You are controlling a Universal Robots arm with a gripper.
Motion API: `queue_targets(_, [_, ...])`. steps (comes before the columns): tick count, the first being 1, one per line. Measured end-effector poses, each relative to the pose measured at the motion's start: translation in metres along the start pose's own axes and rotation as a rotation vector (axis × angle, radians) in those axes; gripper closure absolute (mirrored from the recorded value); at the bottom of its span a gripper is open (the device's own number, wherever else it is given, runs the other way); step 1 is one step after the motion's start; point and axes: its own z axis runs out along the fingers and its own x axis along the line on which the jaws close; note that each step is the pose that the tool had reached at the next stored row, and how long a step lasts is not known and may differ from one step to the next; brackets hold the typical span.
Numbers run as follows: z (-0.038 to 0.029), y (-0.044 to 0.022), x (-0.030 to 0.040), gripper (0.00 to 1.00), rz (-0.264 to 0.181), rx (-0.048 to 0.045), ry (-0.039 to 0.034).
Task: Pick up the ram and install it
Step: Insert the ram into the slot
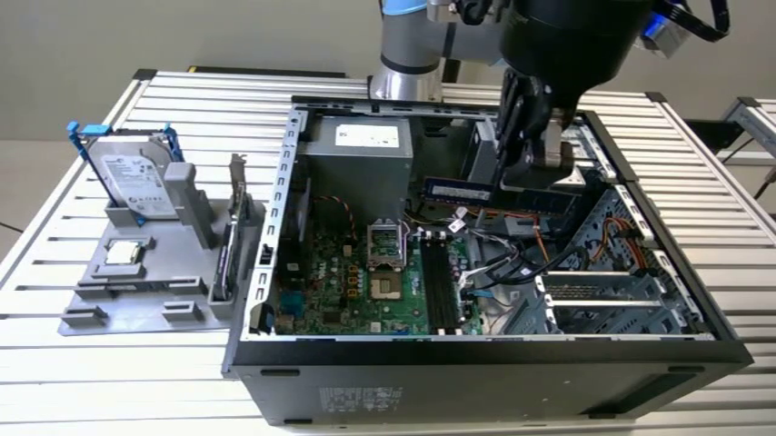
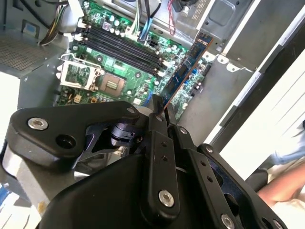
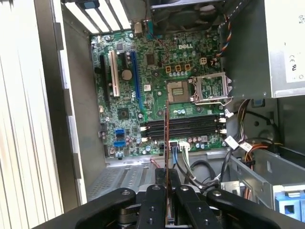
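My claw (image 1: 537, 182) hangs over the open computer case (image 1: 273, 272), above its back half near the power supply (image 1: 358, 159). The fingers are pinched nearly together on the ram (image 1: 457, 190). The stick lies level in the exterior view, its free end reaching from my grip toward the power supply, clear of the board below. In the first wrist view my claw (image 3: 167, 185) holds the ram (image 3: 167, 138) edge-on, a thin line crossing over the memory slots (image 3: 183, 128). In the second wrist view the ram (image 2: 188, 67) runs out from my claw (image 2: 159, 113) slantwise above the motherboard (image 2: 157, 52).

Inside the case sit the green motherboard (image 1: 352, 282), the black memory slots (image 1: 439, 286), the processor socket (image 1: 388, 289) with its metal frame tipped up, loose cables (image 1: 510, 263) and a metal drive cage (image 1: 606, 291).

Beside the case, on the exterior view's left, a grey tray (image 1: 134, 295) rests on the slatted table (image 1: 703, 227). It holds a hard drive (image 1: 134, 177) in a blue frame standing on edge, a processor (image 1: 125, 254) lying flat, and a card with a metal bracket (image 1: 238, 186) upright on the side nearest the case.

The ram carries a small pale label, the power supply a white one (image 1: 367, 136), and the hard drive a printed face; I cannot make out the lettering on any of them.
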Motion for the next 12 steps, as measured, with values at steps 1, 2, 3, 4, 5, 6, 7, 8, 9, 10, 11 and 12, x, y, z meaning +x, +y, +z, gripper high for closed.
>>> queue_targets(1, [0.0001,0.0000,0.0000,1.00,0.009,-0.0004,0.0000])
queue_targets(2, [0.0001,0.0000,0.0000,1.00,0.017,-0.0007,0.0001])
queue_targets(3, [0.0001,0.0000,0.0000,1.00,0.025,-0.0010,0.0001])
queue_targets(4, [0.0002,0.0000,0.0000,1.00,0.033,-0.0013,0.0002])
queue_targets(5, [0.0002,0.0000,0.0000,1.00,0.041,-0.0016,0.0003])
queue_targets(6, [0.0002,0.0000,0.0000,1.00,0.049,-0.0019,0.0003])
queue_targets(7, [0.0003,0.0000,0.0000,1.00,0.057,-0.0022,0.0004])
queue_targets(8, [0.0003,0.0000,0.0000,1.00,0.065,-0.0025,0.0004])
queue_targets(9, [0.0004,0.0000,0.0000,1.00,0.073,-0.0028,0.0005])
queue_targets(10, [0.0004,0.0000,0.0000,1.00,0.081,-0.0031,0.0006])
queue_targets(11, [0.0004,0.0000,0.0000,1.00,0.088,-0.0034,0.0007])
queue_targets(12, [0.0005,0.0000,0.0000,1.00,0.096,-0.0037,0.0008])
